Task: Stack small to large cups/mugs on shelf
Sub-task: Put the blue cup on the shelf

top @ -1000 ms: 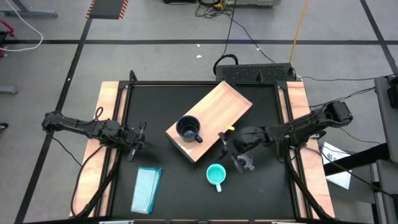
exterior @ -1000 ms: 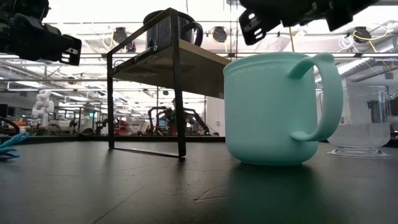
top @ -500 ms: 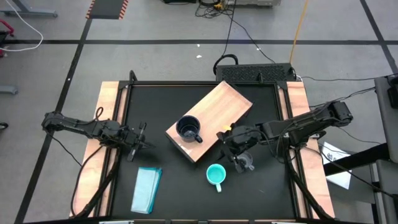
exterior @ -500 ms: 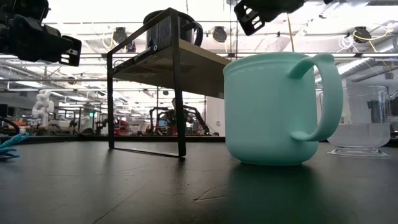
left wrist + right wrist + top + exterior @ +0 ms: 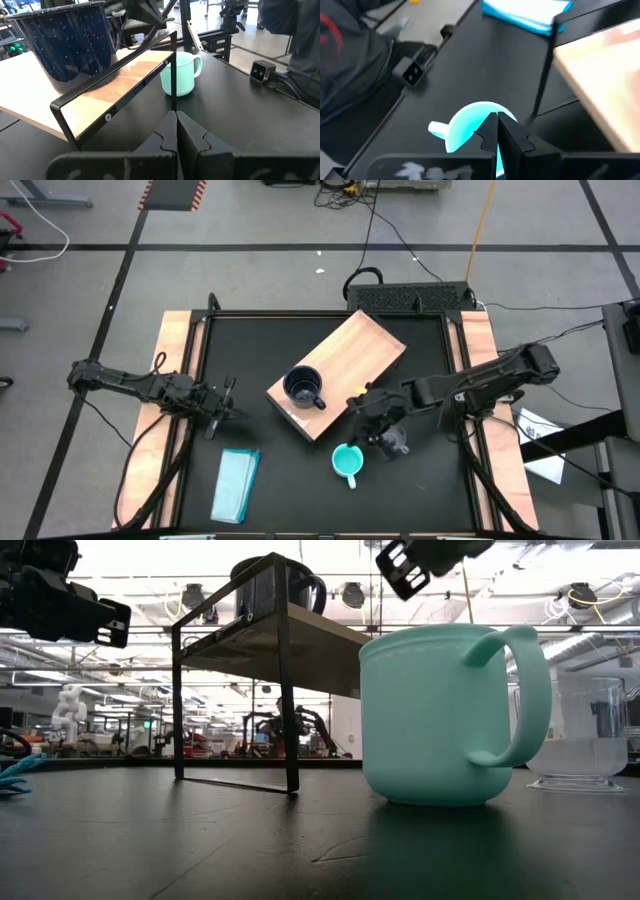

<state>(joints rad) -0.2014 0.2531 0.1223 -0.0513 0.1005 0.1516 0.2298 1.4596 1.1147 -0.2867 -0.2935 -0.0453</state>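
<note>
The wooden shelf [image 5: 345, 365] stands slantwise at the table's middle on a black frame [image 5: 280, 670]. The navy mug [image 5: 303, 388] stands on its near-left end and also shows in the left wrist view [image 5: 65, 40]. The turquoise mug [image 5: 347, 461] stands upright on the mat, near of the shelf. The clear cup [image 5: 394, 442] stands just right of it. My right gripper [image 5: 362, 416] is shut and empty, hovering above the mat between the shelf and the turquoise mug [image 5: 470, 125]. My left gripper [image 5: 230, 404] is shut and empty, left of the shelf.
A folded pale-blue cloth [image 5: 236, 485] lies at the near left of the mat. Wooden side rails [image 5: 170, 380] run along the table's left and right edges. The far end of the shelf top [image 5: 370, 340] is bare.
My right gripper has gone toward the table's left, from beside the clear cup to above the mat just far of the turquoise mug. Its fingers stay shut. The mugs and the shelf have not moved.
</note>
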